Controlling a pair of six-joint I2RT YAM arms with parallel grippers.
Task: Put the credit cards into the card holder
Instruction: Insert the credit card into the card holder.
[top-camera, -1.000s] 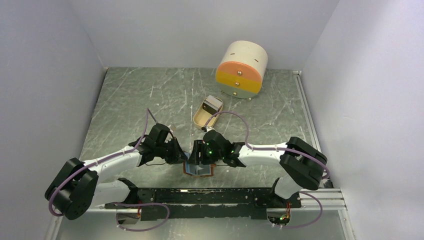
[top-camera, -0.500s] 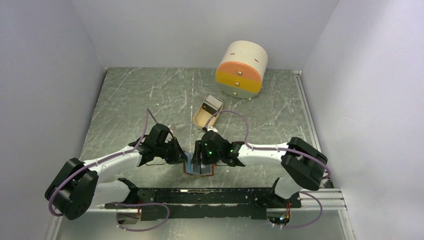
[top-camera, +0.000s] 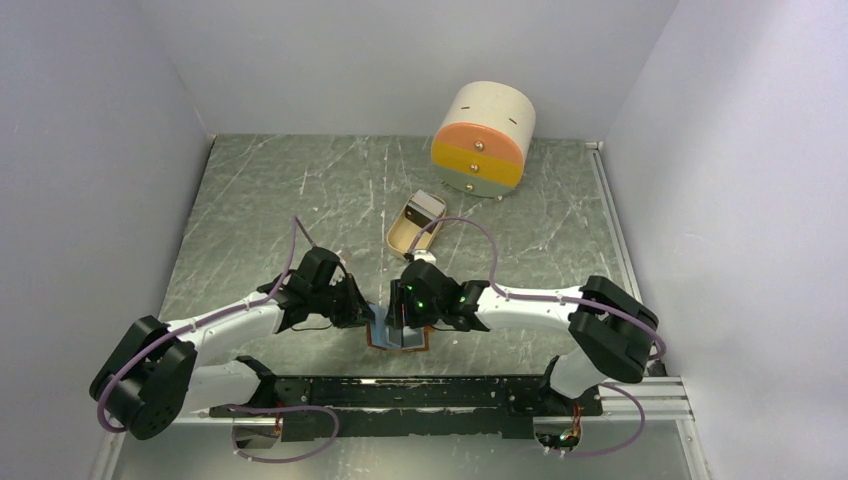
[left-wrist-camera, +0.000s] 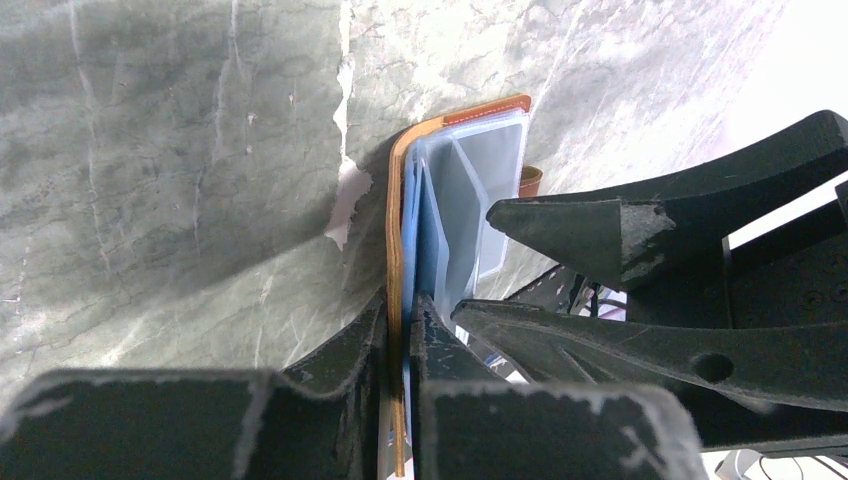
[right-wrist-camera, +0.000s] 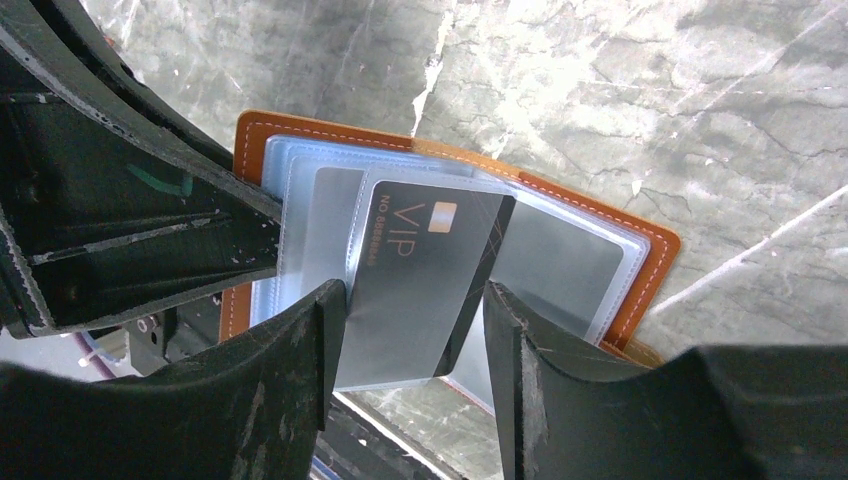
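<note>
Mid-task, one card going in. The card holder (top-camera: 398, 338) lies open at 6 o'clock on the table (top-camera: 270, 200), between both arms. My left gripper (left-wrist-camera: 398, 345) is pinched on its leather cover and the first sleeves, holding it spread. My right gripper (right-wrist-camera: 415, 295) is pinching a dark VIP card (right-wrist-camera: 425, 270) by its long edges. The card looks partly inside a clear pocket (right-wrist-camera: 560, 260) and needs pushing home. Left to do, I'd say: a silvery piece (top-camera: 426, 207), likely another card, in the tray (top-camera: 393, 238) at 12 o'clock from the holder. Drawer box (top-camera: 482, 138) at 1 o'clock, well apart. In the way: loose sleeves and the left fingers crowd the pocket.
</note>
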